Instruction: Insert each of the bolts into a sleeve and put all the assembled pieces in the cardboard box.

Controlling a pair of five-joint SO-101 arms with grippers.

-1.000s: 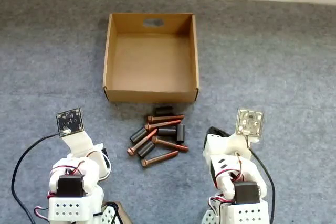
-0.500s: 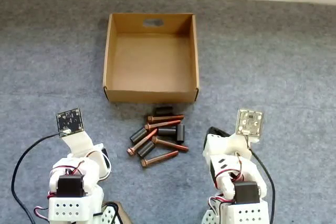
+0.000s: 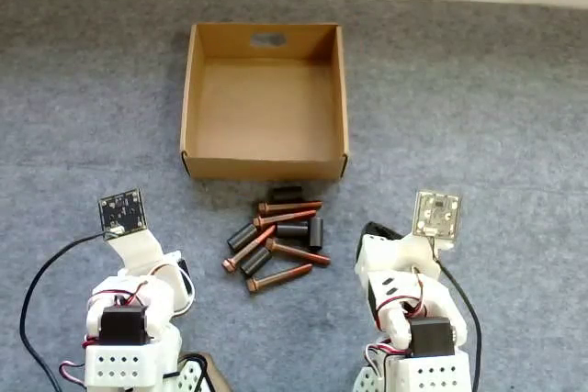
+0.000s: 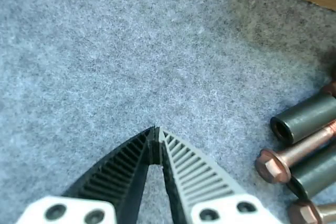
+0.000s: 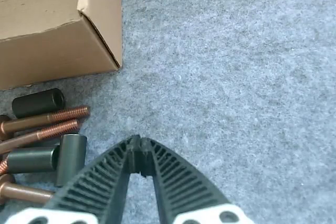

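Left hand (image 4: 157,132) (tips together) near 2 sleeves (image 4: 305,119).

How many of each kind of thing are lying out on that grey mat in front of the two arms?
Copper-coloured bolts: 5
Dark sleeves: 5
Cardboard box: 1
Total: 11

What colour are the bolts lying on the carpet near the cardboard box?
Copper-brown, with a metallic sheen. The bolts show best in the right wrist view.
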